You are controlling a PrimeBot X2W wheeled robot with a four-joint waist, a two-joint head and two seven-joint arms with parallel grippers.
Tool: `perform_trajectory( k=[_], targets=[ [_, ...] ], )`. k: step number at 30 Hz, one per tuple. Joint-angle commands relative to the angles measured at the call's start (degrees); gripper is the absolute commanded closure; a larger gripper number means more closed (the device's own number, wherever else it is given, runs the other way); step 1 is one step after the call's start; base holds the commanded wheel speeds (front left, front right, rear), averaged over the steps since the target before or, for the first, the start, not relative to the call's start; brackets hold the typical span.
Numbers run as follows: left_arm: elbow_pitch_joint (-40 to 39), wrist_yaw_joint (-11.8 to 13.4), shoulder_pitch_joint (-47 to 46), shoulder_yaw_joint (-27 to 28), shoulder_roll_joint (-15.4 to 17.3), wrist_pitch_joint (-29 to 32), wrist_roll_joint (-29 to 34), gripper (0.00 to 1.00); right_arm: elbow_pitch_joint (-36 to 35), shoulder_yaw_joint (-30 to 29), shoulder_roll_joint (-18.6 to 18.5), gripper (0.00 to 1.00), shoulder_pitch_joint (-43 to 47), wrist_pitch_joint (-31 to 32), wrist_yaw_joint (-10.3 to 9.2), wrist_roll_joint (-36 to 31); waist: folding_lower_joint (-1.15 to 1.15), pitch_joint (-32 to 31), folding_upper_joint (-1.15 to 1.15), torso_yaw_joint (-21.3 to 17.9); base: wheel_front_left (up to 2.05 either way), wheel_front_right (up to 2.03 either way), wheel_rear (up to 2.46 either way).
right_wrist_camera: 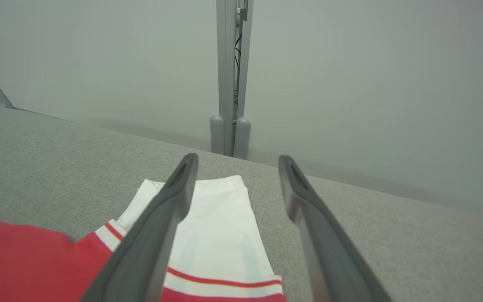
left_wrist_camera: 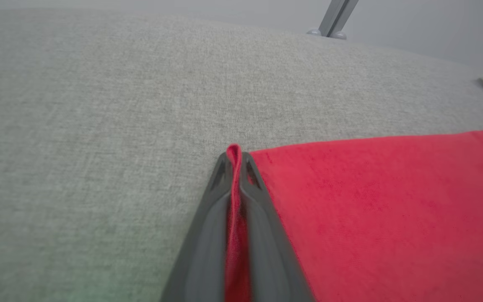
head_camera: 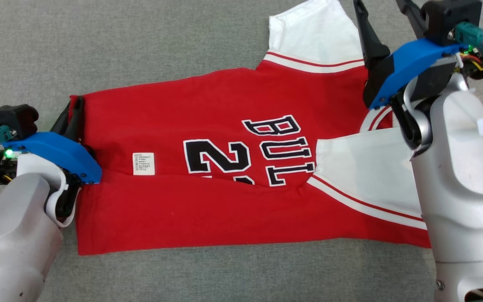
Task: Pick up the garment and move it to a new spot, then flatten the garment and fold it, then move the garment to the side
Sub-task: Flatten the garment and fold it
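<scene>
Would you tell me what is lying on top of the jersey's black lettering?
A folded white sleeve covers the lettering at its right end, and a red fold of the jersey overlaps the number below. What they cover cannot be read.

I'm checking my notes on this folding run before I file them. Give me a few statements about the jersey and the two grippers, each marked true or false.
1. The left gripper is shut on a red edge of the jersey. True.
2. The right gripper has its jaws open with nothing between them. True.
3. The jersey is bunched in a heap. False: it lies spread out on the grey surface.
4. The far sleeve is black. False: it is white, with a red stripe where it meets the red body.
</scene>
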Motion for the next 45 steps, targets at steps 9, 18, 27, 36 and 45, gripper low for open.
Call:
perform_trajectory(
  k=[9,18,27,36,45],
  targets=[
    [-3.01,-0.12,-0.68,-6.94,-2.62,-2.63,-2.61,1.00,6.94,-6.62,-0.26,0.00,-11.26,12.78,0.00,-5.20,0.00,3.32,0.00,6.70,0.00,0.00,0.00],
    [-6.50,0.00,-1.90,-9.21,-3.25,-3.13,-3.26,1.00,9.99,-14.80,-0.25,0.00,-16.37,21.14,0.00,-14.69,0.00,5.39,0.00,11.67,0.00,0.00,0.00],
    [-9.81,0.00,-1.78,-8.92,-4.47,-3.16,-1.91,1.00,8.24,-22.72,-0.25,0.00,-15.64,26.36,0.00,-22.01,0.00,7.58,0.00,14.98,0.00,0.00,0.00],
    [-11.77,0.03,-0.91,-7.60,-4.23,-3.12,-1.03,1.00,7.77,-24.69,-0.24,0.04,-14.30,29.22,0.00,-23.37,0.00,9.12,0.00,16.06,0.00,0.00,0.00],
    [-13.30,0.02,-1.02,-5.15,-4.32,-3.16,-0.32,1.00,5.38,-20.92,-0.25,1.00,-15.14,25.48,0.00,-22.42,0.00,9.47,0.00,15.47,0.00,0.00,0.00]
  ],
)
